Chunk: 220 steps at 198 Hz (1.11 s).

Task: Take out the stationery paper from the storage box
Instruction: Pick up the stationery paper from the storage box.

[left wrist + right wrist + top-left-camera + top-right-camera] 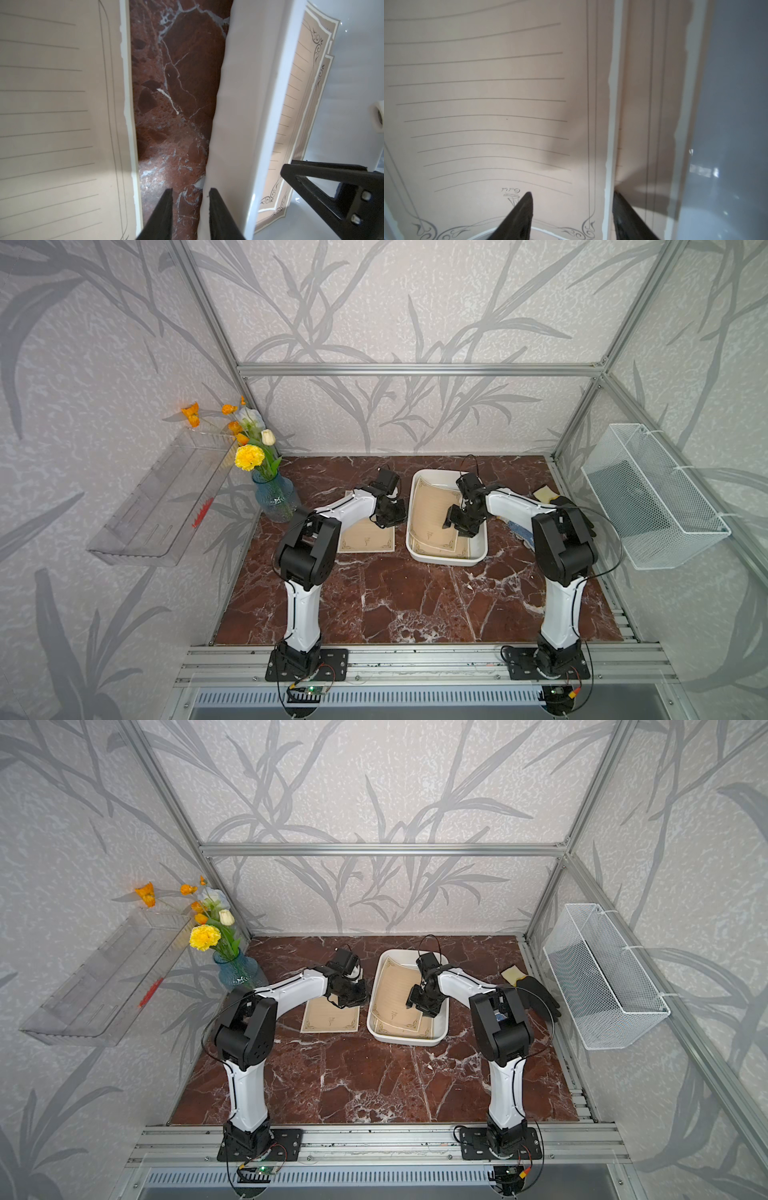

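Straddling the long edge of the top stationery paper (488, 104) in the storage box (444, 559), the right jaws stand apart

We see tan stationery paper (432, 506) with faint grey ruled lines and dark scrolled corners. The storage box (442, 561) is plain white. The worktop (395, 601) is red-brown marble veined white. We note a blue vase (275, 498) with yellow, orange and white flowers (249, 457).
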{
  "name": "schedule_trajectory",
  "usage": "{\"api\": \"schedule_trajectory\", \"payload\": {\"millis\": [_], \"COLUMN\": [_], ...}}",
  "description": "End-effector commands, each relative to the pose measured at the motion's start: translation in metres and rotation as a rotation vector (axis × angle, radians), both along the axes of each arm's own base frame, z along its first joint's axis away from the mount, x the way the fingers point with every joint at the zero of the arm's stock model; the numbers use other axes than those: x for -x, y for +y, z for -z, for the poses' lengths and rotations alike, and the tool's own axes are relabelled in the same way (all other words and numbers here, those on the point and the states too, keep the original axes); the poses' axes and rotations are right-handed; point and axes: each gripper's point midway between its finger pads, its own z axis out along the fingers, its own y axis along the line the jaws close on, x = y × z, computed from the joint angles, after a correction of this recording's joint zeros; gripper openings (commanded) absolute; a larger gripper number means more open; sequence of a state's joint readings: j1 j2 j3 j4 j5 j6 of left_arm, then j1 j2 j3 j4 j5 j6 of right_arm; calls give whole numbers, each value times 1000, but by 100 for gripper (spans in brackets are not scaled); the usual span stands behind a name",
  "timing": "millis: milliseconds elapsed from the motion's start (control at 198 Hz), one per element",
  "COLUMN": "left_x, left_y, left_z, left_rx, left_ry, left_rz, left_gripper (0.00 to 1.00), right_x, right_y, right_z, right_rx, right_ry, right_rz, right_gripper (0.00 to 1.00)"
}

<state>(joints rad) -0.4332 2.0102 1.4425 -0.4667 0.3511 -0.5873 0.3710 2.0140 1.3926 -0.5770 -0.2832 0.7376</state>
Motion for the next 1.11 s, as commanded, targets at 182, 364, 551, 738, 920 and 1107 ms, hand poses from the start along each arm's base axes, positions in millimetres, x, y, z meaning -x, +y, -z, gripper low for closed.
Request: {"api": "schedule_trajectory", "payload": {"millis": [182, 364, 551, 738, 920, 1107], "left_x": [3, 3, 2, -12, -28, -36], "left_y": [-1, 0, 0, 23, 51, 38], "left_z": [-3, -4, -6, -24, -50, -83], "left_rx": [0, -9, -16, -71, -47, 106], "left_ry": [-2, -6, -5, -59, -103, -169], "left_rz": [4, 10, 21, -2, -55, -29], "left_gripper": [31, 31, 31, 38, 47, 49], "right_x": [-3, -7, -14, -19, -23, -26], "right_y": [-1, 1, 8, 7, 7, 9], "right_z": [0, -5, -7, -9, -7, -8], "right_rx": [-102, -129, -175, -180, -194, -207], "right_ry": [-49, -87, -115, -139, -141, -146], "right_rz": [63, 63, 54, 57, 54, 48], "right_gripper": [48, 42, 41, 42, 42, 42]}}
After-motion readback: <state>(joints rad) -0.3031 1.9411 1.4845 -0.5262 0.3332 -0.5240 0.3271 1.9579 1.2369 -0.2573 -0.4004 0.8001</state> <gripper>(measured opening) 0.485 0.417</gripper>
